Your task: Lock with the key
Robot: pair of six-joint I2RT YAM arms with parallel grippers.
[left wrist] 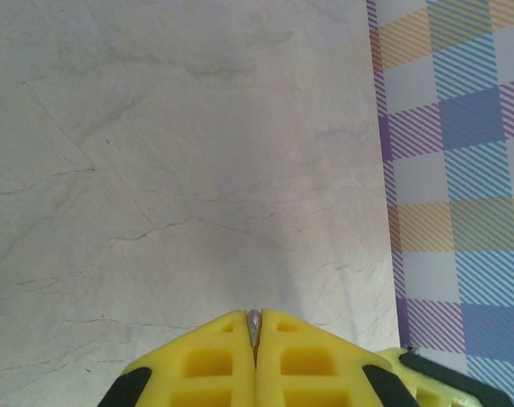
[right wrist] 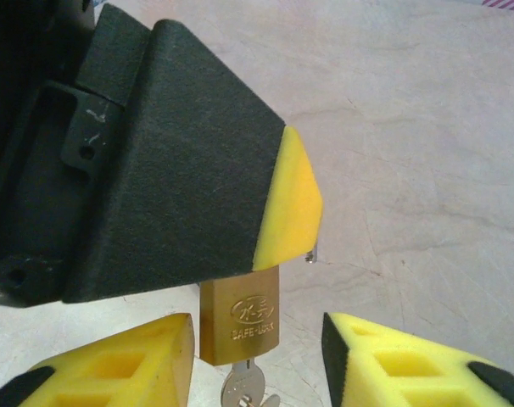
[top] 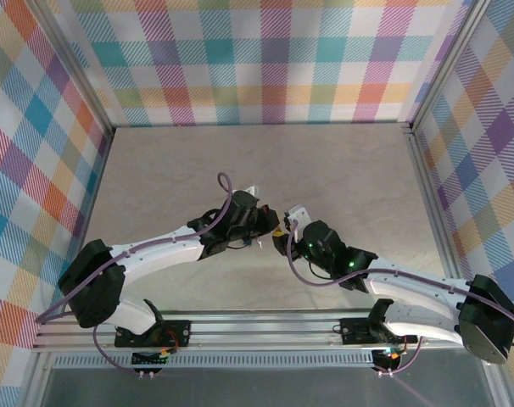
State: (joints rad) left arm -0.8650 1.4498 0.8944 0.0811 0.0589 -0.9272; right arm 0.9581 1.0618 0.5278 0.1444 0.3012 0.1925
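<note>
We find the brass block-shaped padlock (right wrist: pixel 240 315) hanging above the pale marble tabletop (right wrist: pixel 427 127), its top pinched between the closed fingers of the left gripper (left wrist: pixel 255 320) directly over it. A silver metal key (right wrist: pixel 244 392) pokes down out of the padlock's underside. The right gripper (right wrist: pixel 257 332) straddles the padlock, one spread finger on either side.
</note>
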